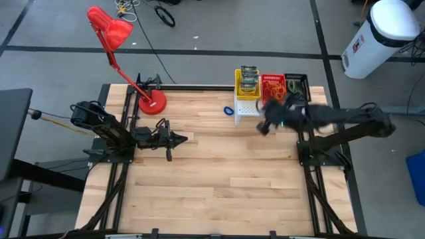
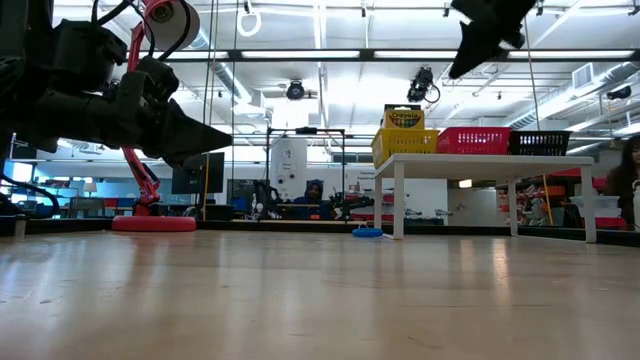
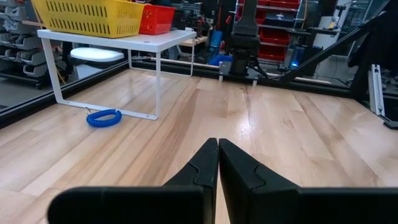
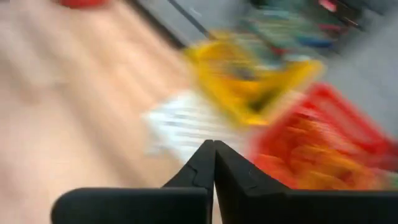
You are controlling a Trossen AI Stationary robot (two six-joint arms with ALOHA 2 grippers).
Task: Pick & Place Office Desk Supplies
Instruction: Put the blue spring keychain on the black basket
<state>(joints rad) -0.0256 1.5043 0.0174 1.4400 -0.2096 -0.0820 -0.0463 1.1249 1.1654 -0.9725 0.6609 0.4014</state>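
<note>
A: Baskets first. What do they look like?
B: Three mesh ones in a row on a small white shelf (image 1: 246,114) at the worktop's (image 1: 212,179) far edge: yellow basket (image 1: 247,82) holding crayon boxes (image 2: 403,118), red basket (image 1: 273,85), black basket (image 1: 297,82).
A: And the right claw (image 1: 263,126)?
B: Fingers together, empty, just in front of the shelf, above the worktop.
A: Orientation?
B: Yellow basket's long axis runs front to back. A blue loop (image 1: 228,111) lies beside the shelf. Left claw (image 1: 180,139) together too, near the left edge.
</note>
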